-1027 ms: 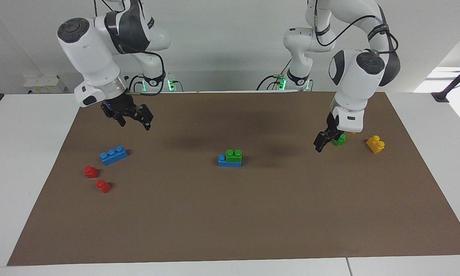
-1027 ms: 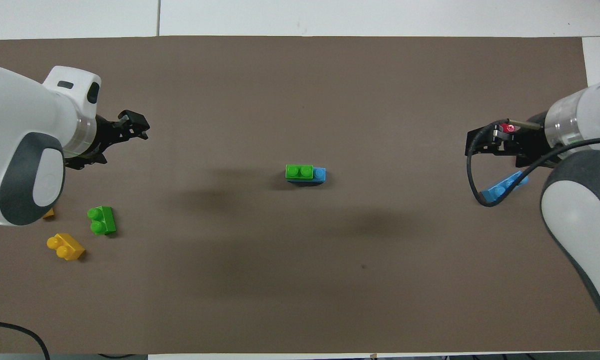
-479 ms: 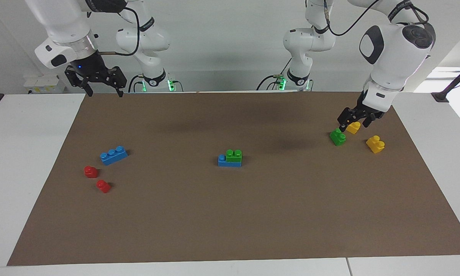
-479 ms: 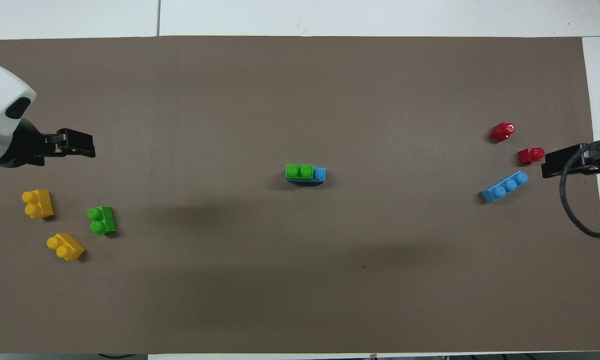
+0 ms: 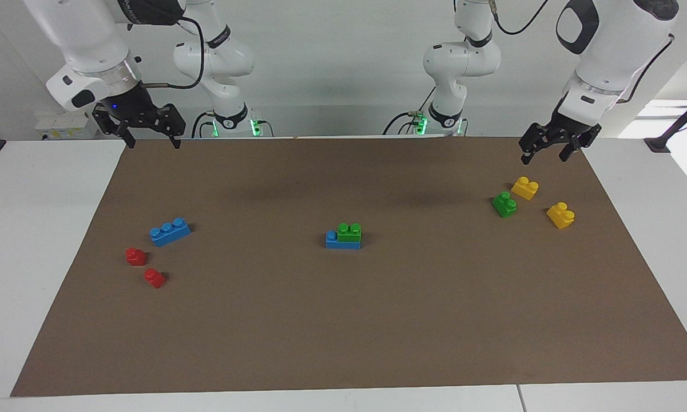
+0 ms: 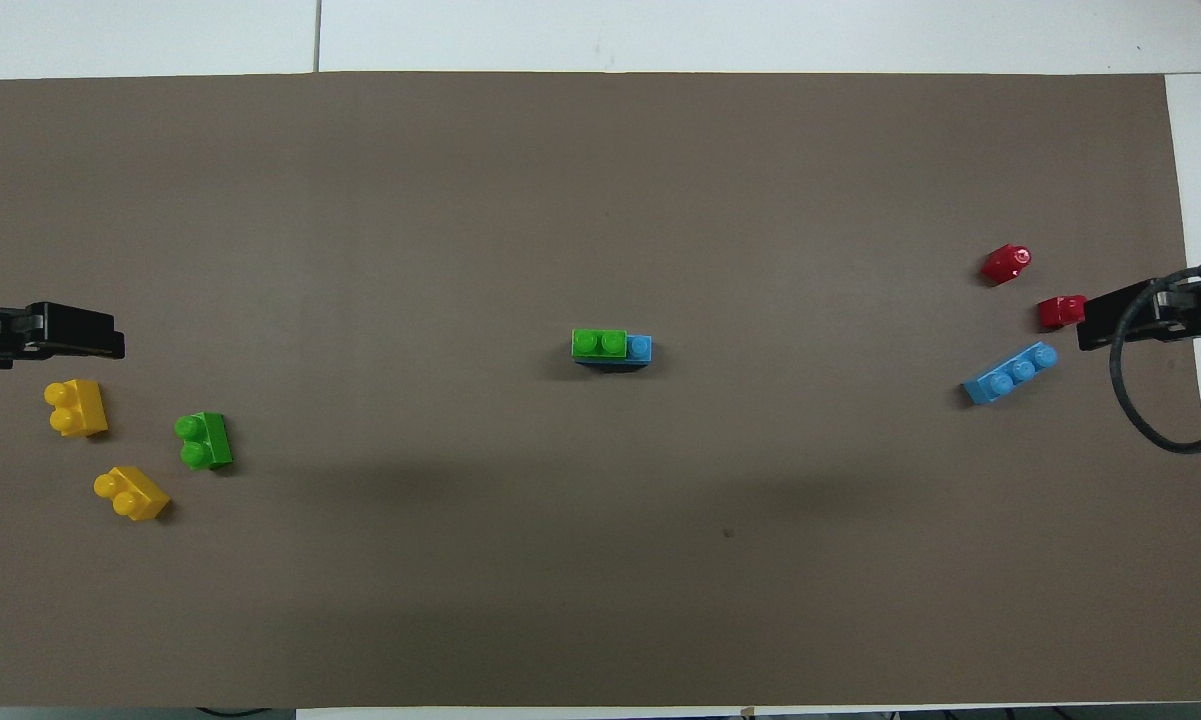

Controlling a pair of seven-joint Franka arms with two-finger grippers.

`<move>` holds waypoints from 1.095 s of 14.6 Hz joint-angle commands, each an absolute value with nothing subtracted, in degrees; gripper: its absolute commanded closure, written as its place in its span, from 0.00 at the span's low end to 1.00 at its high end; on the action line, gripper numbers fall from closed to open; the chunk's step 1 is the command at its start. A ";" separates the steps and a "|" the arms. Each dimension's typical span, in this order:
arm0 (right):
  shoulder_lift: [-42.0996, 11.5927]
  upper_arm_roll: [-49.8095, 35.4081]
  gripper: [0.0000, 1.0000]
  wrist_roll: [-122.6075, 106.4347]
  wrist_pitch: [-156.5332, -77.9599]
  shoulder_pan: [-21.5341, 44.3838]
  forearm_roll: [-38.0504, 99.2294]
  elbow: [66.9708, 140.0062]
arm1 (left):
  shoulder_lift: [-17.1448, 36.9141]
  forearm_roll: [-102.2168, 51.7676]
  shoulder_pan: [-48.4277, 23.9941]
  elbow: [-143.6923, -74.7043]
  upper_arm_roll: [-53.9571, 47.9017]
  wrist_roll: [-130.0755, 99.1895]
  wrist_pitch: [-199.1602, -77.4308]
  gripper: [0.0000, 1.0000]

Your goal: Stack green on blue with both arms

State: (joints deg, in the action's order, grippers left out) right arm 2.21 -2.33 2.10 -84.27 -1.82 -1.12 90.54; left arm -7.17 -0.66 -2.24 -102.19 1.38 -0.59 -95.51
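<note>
In the middle of the mat a green (image 5: 349,231) (image 6: 599,343) two-stud brick sits on a blue (image 5: 342,243) (image 6: 640,347) three-stud brick, covering two of its studs. A second green brick (image 5: 504,204) (image 6: 203,441) lies loose toward the left arm's end. A second blue brick (image 5: 170,231) (image 6: 1009,373) lies loose toward the right arm's end. My left gripper (image 5: 544,155) (image 6: 110,338) hangs open and empty over the mat's edge by the yellow bricks. My right gripper (image 5: 153,142) (image 6: 1090,322) hangs open and empty over the mat's edge at its own end.
Two yellow bricks (image 5: 524,187) (image 5: 560,215) lie beside the loose green one. Two small red bricks (image 5: 135,256) (image 5: 154,278) lie a little farther from the robots than the loose blue one. All of them rest on a brown mat (image 5: 343,320) on the white table.
Both arms have risen and drawn back toward their own ends of the table. The left gripper has left the loose green brick's side. No brick has moved.
</note>
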 commanded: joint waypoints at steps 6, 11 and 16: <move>1.58 -2.81 0.00 -1.93 -84.29 -4.39 -1.32 89.56 | -8.44 -0.35 -1.76 -103.27 0.88 0.17 -95.71 0.00; 1.67 -2.81 0.00 -1.85 -84.38 -5.10 -1.32 89.91 | -8.53 -0.35 -2.02 -103.27 0.88 0.17 -95.54 0.00; 1.76 -2.81 0.00 -1.41 -84.29 -5.01 -1.32 89.91 | -8.53 -0.35 -2.11 -103.27 0.88 0.18 -95.27 0.00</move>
State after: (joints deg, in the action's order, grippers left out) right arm 2.14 -2.29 -0.42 -84.37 -4.15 -1.12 90.41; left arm -7.37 -0.55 -2.23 -102.24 1.06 -0.06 -95.00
